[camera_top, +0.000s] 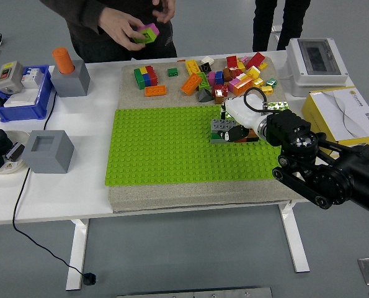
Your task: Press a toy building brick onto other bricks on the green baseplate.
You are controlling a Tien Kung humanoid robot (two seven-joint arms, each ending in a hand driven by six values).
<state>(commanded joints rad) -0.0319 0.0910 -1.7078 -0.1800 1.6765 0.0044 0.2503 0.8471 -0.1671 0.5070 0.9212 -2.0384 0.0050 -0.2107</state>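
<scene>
The green baseplate (165,149) lies on a beige mat. On its right part stands a short row of bricks (219,138), green at the left end, with yellow and brown ones mostly hidden under my hand. My right hand (235,127), white with dark fingertips, reaches in from the right and is shut on a grey brick (222,124). That brick sits on top of the row's green end. Whether it is fully seated cannot be told. The left arm is out of view.
A pile of loose bricks (224,73) lies behind the plate, with an orange brick (154,90) and a red-blue-green block (146,76) further left. A person at the far side holds a pink-and-green brick (148,32) in one hand. Grey blocks (48,151), a blue bin (20,99) and boxes (314,59) flank the mat.
</scene>
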